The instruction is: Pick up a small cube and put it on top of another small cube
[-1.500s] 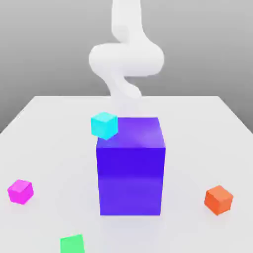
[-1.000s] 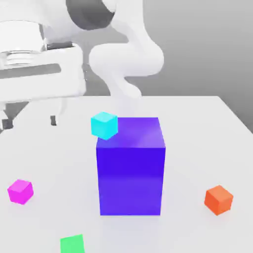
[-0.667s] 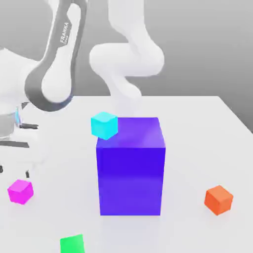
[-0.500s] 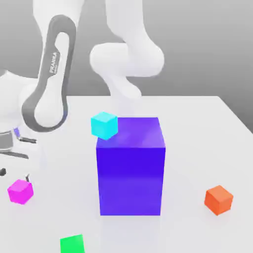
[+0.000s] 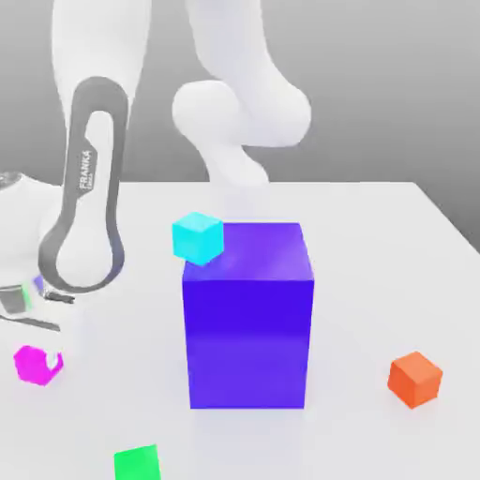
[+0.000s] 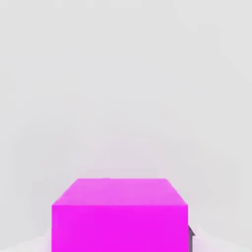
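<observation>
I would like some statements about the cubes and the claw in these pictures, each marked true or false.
1. The magenta cube lies on the table at the exterior view's left. True.
2. The cyan cube rests on the table. False: it sits at the upper corner of the big blue-purple block.
3. The claw is down at the magenta cube. True.
4. The orange cube is stacked on the green cube. False: they lie apart on the table.
5. The magenta cube is bigger than the blue-purple block. False: it is far smaller.
</observation>
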Motion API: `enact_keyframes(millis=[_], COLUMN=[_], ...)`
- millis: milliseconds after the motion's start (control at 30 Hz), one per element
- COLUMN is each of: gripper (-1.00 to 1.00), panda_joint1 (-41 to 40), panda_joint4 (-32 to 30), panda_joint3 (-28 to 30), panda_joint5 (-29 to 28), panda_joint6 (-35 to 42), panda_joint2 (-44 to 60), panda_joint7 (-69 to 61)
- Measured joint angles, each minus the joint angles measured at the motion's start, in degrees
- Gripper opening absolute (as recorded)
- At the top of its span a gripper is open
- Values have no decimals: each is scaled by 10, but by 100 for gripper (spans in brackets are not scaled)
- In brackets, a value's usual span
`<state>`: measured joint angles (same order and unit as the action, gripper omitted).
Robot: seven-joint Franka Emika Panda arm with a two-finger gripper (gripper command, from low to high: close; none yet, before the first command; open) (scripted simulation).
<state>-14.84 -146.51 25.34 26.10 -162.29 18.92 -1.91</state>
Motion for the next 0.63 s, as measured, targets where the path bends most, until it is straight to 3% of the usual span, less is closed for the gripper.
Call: enact_keyframes(millis=[133, 367, 500, 533, 633], gripper=[-100, -100, -100, 100, 100], panda_joint1=[47, 186, 198, 193, 193], panda_joint4=[-10, 107, 142, 144, 144], panda_joint3=[49, -35, -81, -89, -89], panda_joint5=[-74, -160, -136, -128, -128], panda_joint6=[41, 144, 110, 98, 98], panda_joint2=[-54, -54, 15, 31, 31], panda_joint7=[56, 121, 103, 98, 98])
